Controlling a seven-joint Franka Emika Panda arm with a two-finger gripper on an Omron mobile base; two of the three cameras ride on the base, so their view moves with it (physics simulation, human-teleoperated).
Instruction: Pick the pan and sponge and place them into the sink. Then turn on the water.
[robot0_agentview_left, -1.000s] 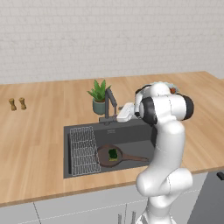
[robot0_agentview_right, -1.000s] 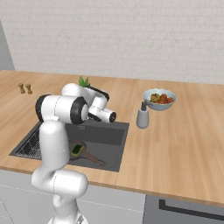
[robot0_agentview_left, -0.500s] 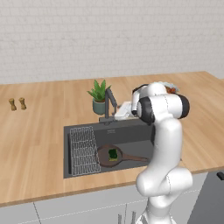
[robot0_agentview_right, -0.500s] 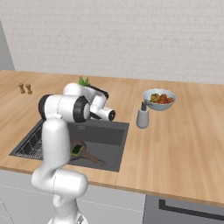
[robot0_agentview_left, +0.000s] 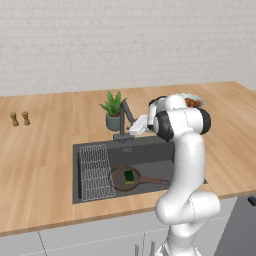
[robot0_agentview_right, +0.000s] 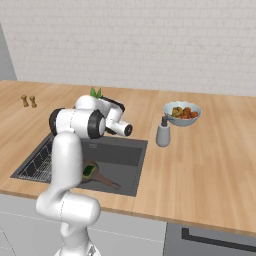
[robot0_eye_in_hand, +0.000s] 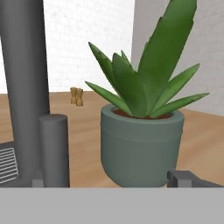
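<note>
Wide-open and empty, the gripper (robot0_agentview_left: 136, 125) hung just beside the angular dark grey faucet (robot0_agentview_left: 123, 121) at the sink's back edge. One round dark pan (robot0_agentview_left: 125, 178) with a long straight handle lay in the grey rectangular sink (robot0_agentview_left: 150, 155), one small green sponge (robot0_agentview_left: 129, 176) resting inside it, beside a wire rack (robot0_agentview_left: 95, 172).
</note>
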